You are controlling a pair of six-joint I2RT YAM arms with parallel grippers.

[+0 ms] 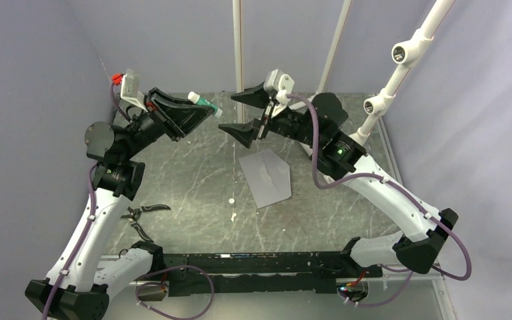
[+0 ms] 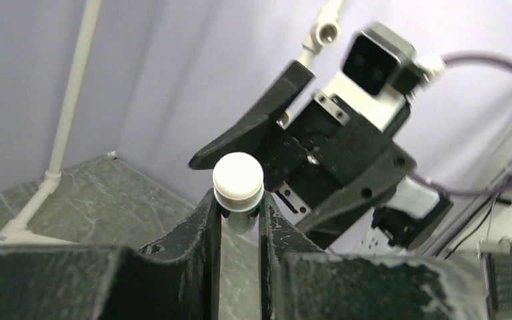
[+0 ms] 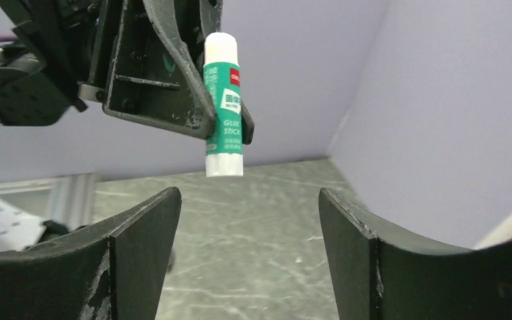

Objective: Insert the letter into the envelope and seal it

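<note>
Looks like we're at the sealing bit. The left claw [image 1: 201, 109] is pinched narrow on a green-and-white plastic glue stick [image 3: 224, 107], held up in the air. The right claw [image 3: 248, 197] is spread wide and empty, right in front of the stick's white end. The flat grey paper envelope [image 1: 267, 177] with its pointed flap lies on the marbled green table [image 1: 187, 173], below the right claw. No tan paper letter anywhere I can see, so I'd guess it's tucked inside. Next I reckon the right claw has to line up and close on the stick's white end.
</note>
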